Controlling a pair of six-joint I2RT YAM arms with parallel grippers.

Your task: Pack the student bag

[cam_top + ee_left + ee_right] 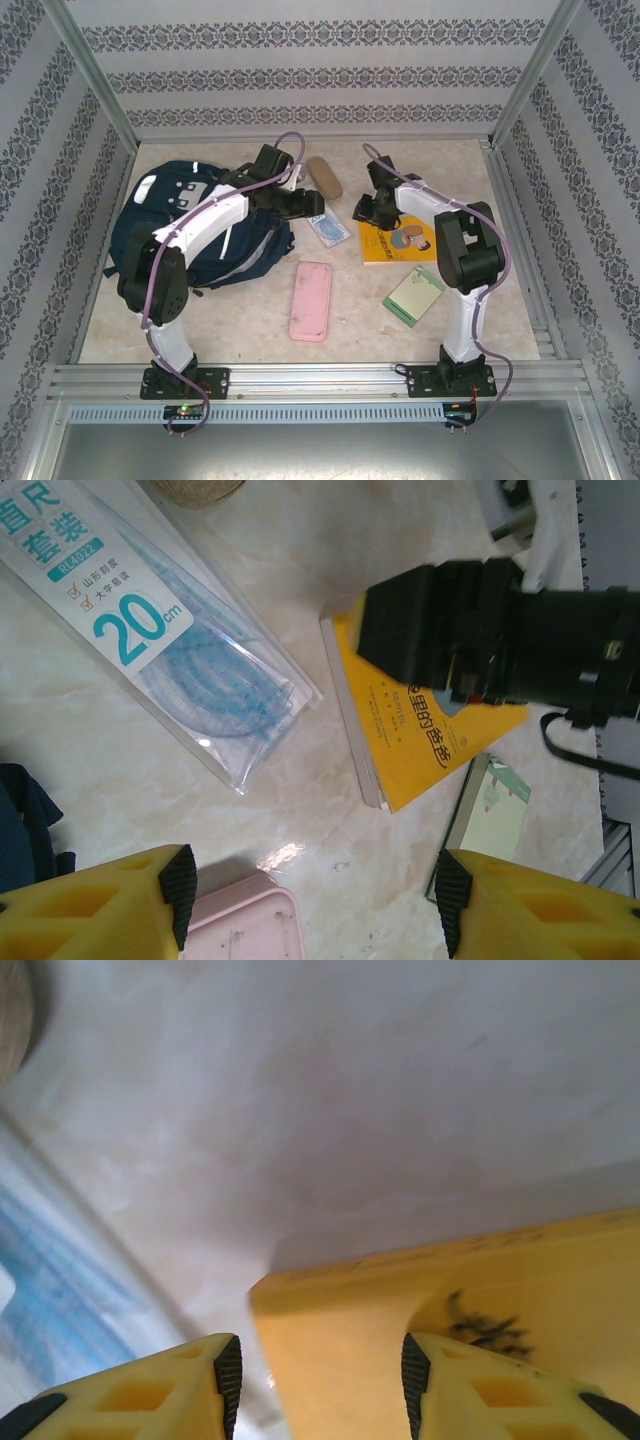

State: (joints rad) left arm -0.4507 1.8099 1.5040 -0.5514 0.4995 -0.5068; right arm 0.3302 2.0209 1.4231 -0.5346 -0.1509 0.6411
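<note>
Pale tabletop [250, 345], rumpled navy student bag [138, 218]

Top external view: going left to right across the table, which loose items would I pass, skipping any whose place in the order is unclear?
backpack → pink pencil case → green notebook

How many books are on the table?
2. The yellow book lies right of the ruler pack; the green notebook lies just nearer than it. The student bag could hide more.
</note>
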